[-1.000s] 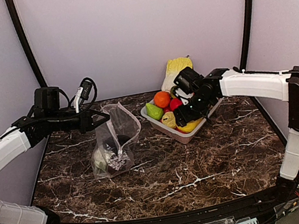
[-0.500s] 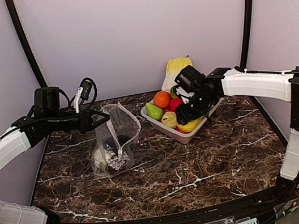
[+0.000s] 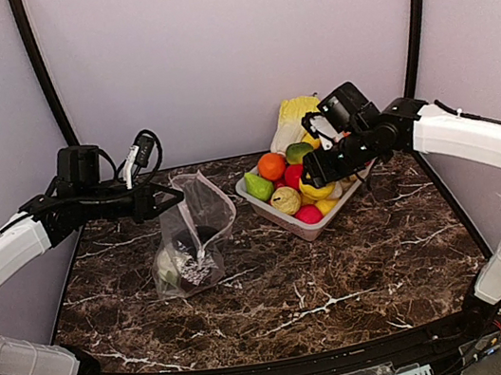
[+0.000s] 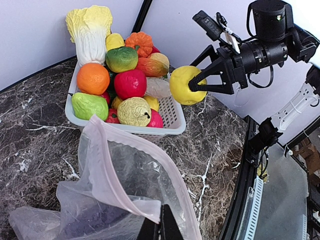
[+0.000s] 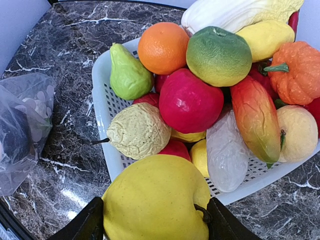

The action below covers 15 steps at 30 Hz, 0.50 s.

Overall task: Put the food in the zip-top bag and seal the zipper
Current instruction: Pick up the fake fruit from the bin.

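My left gripper [image 3: 175, 196] [image 4: 160, 227] is shut on the pale-pink zipper [image 4: 115, 150] strip and holds the clear dotted zip-top bag [image 3: 196, 235] [image 4: 125, 175] upright with its mouth open. Inside the bag lie a white cauliflower [image 3: 167, 264] and a dark purple piece [image 3: 196, 274]. My right gripper [image 3: 321, 176] [image 5: 155, 227] is shut on a yellow apple [image 3: 312, 190] [image 4: 184, 85] [image 5: 155, 200]. It holds the apple in the air just above the near edge of the white tray [image 3: 280, 219] [image 5: 100, 90], right of the bag.
The tray holds several toy foods: an orange [image 5: 162, 47], a green pear [image 5: 129, 72], a red apple [image 5: 189, 102], a pale wrinkled pear [image 5: 139, 131] and a cabbage [image 3: 295, 117] at the back. Dark marble tabletop [image 3: 324, 281] lies in front.
My right gripper closed on the yellow apple in the tray and lifted it up and slightly right. The left gripper and bag have not moved.
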Each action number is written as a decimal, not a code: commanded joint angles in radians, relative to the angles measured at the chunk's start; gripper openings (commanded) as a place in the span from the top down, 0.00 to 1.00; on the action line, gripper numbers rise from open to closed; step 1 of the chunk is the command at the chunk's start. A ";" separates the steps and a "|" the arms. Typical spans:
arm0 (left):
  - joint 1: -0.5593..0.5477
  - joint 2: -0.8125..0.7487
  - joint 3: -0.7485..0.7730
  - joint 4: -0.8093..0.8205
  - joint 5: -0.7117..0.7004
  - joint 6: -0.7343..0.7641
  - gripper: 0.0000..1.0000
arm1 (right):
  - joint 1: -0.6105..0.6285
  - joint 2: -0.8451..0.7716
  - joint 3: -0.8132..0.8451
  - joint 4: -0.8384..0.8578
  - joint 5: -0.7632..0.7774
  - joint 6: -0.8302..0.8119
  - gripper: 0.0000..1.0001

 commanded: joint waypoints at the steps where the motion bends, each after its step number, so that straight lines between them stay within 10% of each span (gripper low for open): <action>1: -0.001 -0.038 0.009 -0.008 -0.004 0.015 0.99 | -0.004 -0.070 -0.027 0.067 -0.040 -0.013 0.36; 15: -0.001 -0.037 0.010 -0.008 -0.004 0.015 0.99 | 0.014 -0.161 -0.021 0.137 -0.192 -0.010 0.38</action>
